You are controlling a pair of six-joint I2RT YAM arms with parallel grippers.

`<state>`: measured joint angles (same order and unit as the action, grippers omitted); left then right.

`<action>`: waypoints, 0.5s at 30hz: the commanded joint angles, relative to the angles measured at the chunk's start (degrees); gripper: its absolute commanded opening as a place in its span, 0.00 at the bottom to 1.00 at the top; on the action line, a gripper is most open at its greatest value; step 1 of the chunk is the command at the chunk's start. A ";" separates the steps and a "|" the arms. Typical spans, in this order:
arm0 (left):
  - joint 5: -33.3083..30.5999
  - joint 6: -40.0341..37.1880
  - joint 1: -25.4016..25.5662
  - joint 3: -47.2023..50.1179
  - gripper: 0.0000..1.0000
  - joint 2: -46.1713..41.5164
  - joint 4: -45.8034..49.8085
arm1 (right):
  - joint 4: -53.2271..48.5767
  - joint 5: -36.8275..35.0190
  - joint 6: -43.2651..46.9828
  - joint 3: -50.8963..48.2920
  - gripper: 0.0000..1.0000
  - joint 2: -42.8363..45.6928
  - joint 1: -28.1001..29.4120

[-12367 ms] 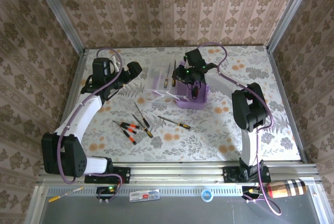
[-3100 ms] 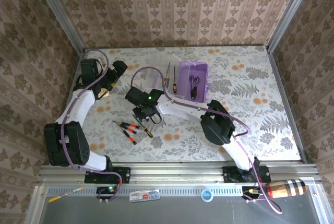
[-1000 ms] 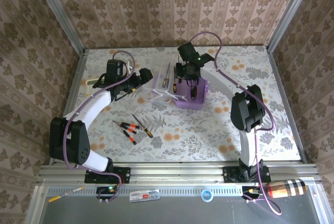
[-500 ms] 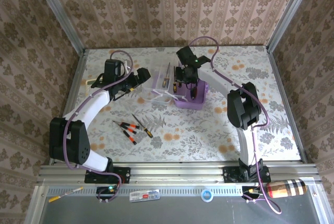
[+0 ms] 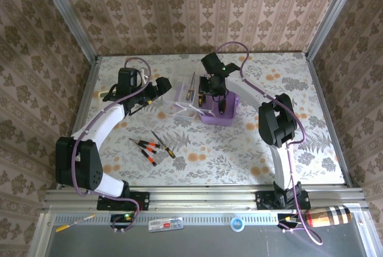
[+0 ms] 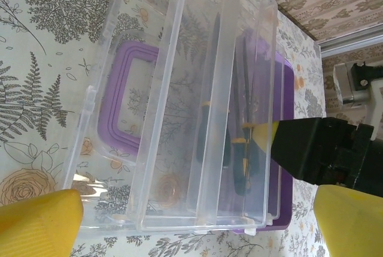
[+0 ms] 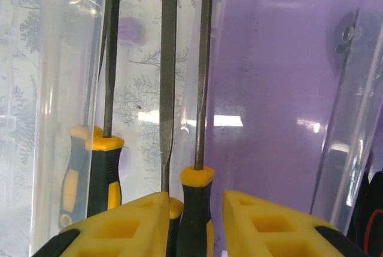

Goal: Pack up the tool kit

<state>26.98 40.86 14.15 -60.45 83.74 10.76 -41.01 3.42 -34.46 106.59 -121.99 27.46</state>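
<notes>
Top view, upper centre: purple box [image 5: 220, 119] on floral table [image 5: 287, 149], clear tray [image 5: 176, 108] touching its left side. Dark tool inside box around the middle, too small to ID.

R gripper [image 5: 210, 94] low over seam btwn tray & box. R wrist view, bottom centre: yellow fingers [image 7: 119, 227] parted a little, either side of black-yellow screwdriver handle [image 7: 196, 209]. Narrow gap visible on handle's right side, so not clamped. Shaft pointing up-frame along tray edge. Two more screwdrivers just left of it, same direction: middle one [image 7: 169, 89] mostly shaft, left one [image 7: 105, 173] w/ handle at lower left. Purple wall of box across right half of frame.

L gripper [image 5: 160, 87] left of centre in top view, just beside tray's left end, not touching. L wrist view: yellow pads [image 6: 36, 221] at lower-left & lower-right corners, spread wide, nothing btwn them. Ahead, centre frame: tray seen lengthwise, purple handle [image 6: 119, 107] of clear lid showing through it at left. Screwdrivers lying in tray's right-hand channel, black-yellow tip of R gripper at right edge.

Lower left of centre, top view: loose screwdrivers [image 5: 149, 147] flat on table, well apart from box. Small cluster w/ reddish handles, plus one yellow-black just to the right.
</notes>
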 commanded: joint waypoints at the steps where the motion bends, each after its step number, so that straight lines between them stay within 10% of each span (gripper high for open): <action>1: -0.09 -1.05 -0.78 -1.87 1.00 -1.73 0.16 | -2.79 -1.88 1.04 1.43 0.33 2.07 -0.31; 15: 0.60 1.51 -8.96 -1.03 1.00 -3.15 -0.92 | -0.90 -8.48 3.96 -9.02 0.35 17.28 7.37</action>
<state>27.20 41.06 7.84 -60.45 83.09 10.74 -41.19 -1.06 -32.71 99.44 -107.18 30.28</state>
